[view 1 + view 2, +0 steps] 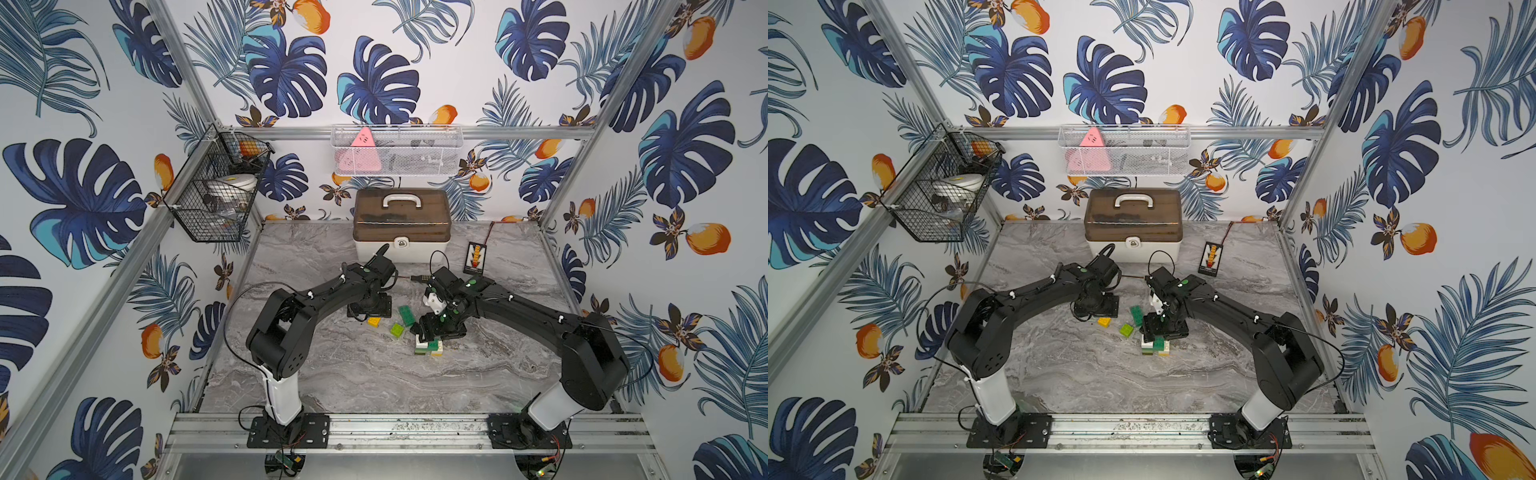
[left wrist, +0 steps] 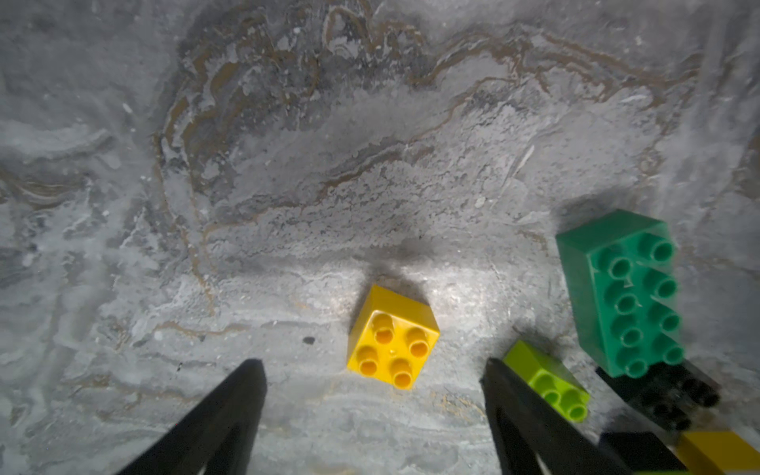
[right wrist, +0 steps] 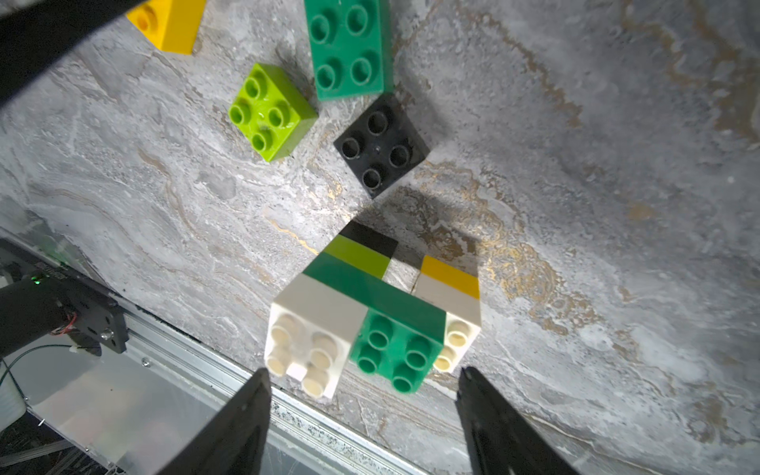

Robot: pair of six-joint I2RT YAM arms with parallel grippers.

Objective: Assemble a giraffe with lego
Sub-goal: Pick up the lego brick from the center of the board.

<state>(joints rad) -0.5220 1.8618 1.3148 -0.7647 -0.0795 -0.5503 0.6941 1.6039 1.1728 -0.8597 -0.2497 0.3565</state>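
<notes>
The left gripper (image 2: pixel 372 364) hangs open, empty, near the yellow brick (image 2: pixel 392 337). The right gripper (image 3: pixel 364 370) gapes empty above the giraffe (image 3: pixel 382 296)

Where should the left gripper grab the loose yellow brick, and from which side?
Take the yellow brick across two opposite flat side walls, straight down from above: it sits studs-up with room on every side. Its walls lie skewed to the open left gripper, so turn the wrist slightly first.

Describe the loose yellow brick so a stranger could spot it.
Start at the brown-lidded box at the back of the marble table, then come forward to the loose bricks. The yellow brick lies just ahead of the left gripper: square, four-studded, the only loose yellow one.
</notes>
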